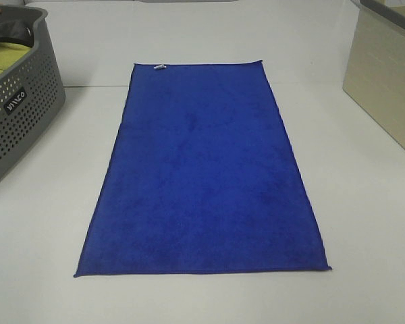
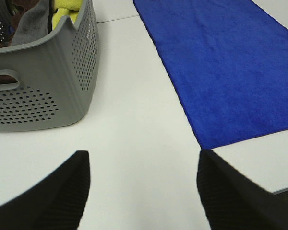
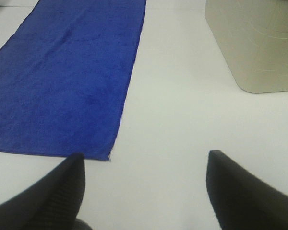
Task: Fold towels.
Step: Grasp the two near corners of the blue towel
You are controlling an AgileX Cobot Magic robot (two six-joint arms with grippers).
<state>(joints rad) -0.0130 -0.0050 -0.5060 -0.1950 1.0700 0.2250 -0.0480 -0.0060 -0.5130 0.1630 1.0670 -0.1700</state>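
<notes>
Left tool (image 2: 143, 153) and right tool (image 3: 146, 154) spread wide, empty; plush royal-blue rectangular towel (image 1: 202, 169) flat — perforated grey basket (image 1: 20, 115) beside

Plush matt blue towel (image 1: 202, 172) on a smooth white table (image 1: 364, 223); perforated grey plastic basket (image 1: 20, 115).
</notes>
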